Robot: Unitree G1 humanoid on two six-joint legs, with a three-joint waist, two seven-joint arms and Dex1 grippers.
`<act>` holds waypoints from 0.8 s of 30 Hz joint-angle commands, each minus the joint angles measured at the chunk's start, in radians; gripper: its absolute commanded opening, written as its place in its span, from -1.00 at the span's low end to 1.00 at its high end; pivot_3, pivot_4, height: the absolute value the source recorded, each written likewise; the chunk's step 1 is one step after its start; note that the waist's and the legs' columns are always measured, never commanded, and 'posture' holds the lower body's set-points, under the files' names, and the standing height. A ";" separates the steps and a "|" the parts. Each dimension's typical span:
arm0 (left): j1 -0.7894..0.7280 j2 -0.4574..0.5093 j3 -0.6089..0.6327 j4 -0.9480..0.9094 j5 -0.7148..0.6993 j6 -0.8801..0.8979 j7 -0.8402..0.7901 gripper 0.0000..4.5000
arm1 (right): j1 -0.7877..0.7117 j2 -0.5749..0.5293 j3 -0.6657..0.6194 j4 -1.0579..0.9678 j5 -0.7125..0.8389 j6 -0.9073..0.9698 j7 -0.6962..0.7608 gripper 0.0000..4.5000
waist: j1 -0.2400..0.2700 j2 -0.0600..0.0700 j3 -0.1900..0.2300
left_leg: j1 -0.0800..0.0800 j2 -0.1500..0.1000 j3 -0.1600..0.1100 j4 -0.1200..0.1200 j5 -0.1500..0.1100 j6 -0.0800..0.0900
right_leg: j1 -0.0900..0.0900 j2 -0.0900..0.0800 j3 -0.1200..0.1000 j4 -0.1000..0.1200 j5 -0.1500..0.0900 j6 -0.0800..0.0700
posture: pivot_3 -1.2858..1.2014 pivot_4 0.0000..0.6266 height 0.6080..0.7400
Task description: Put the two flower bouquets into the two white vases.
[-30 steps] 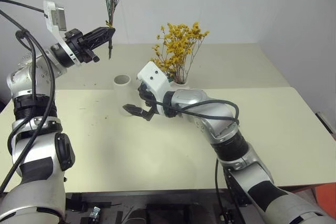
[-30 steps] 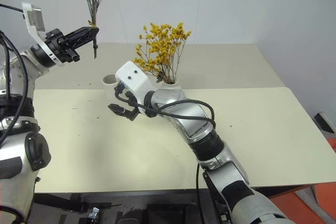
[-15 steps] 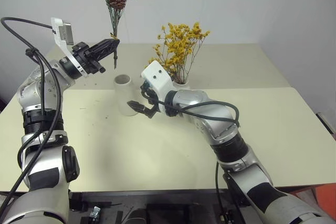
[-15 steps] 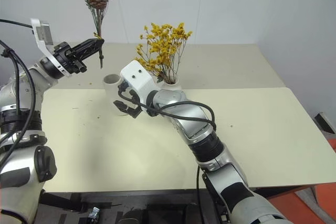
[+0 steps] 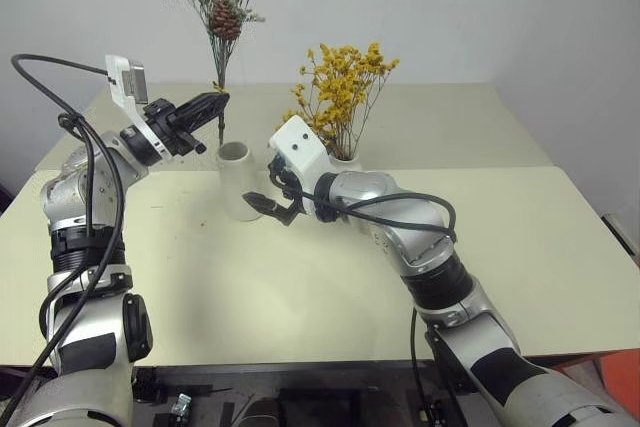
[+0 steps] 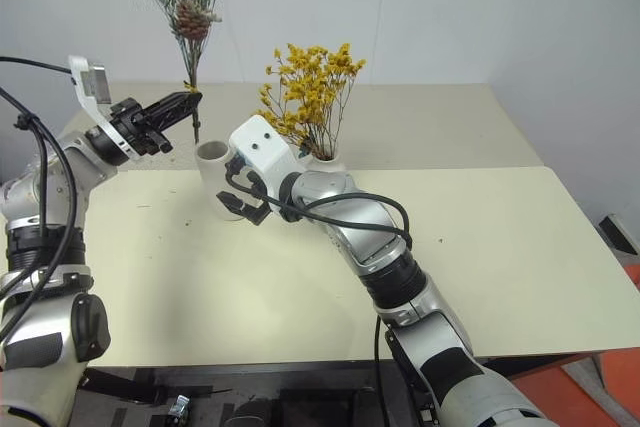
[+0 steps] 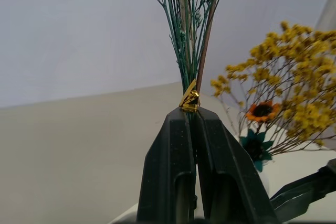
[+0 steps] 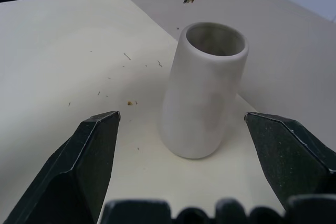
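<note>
Left arm: raised at the robot's left, bent at the elbow, forearm reaching in toward the table centre
Left gripper (image 5: 216,100): pointing slightly upward, fingers pinched tight on the stems of the pinecone bunch (image 5: 224,19), just below a small gold band (image 7: 189,99)
Pinecone bunch: held upright, cone and grey-green sprigs high above the gripper; cut stem ends hang just above and slightly behind the mouth of the plain vase (image 5: 238,179), not inside it
Right arm: stretched across the table from the robot's right, wrist turned toward the plain vase
Right gripper (image 8: 194,145): fingers spread wide, open toward the plain vase but short of it, well above the table, holding nothing
Plain vase: standing upright on the near table, mouth open and empty
Yellow bunch (image 5: 342,92): standing in the second vase (image 5: 346,159), which is largely hidden behind the right wrist
Surface: two pale cream tables (image 5: 560,247) pushed together, a seam running across; small plant crumbs lie near the plain vase
Room: plain white wall (image 5: 480,7) behind the tables
</note>
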 commanded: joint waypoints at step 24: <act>0.113 -0.107 0.023 -0.053 0.000 -0.173 0.121 -0.89 | 0.004 0.008 -0.027 -0.050 0.007 0.004 0.002 1.00 | 0.001 -0.001 0.000 | 0.000 0.000 0.000 0.000 0.000 0.000 | 0.000 0.000 0.000 0.000 0.000 0.000 | 0.03 -0.52 1.00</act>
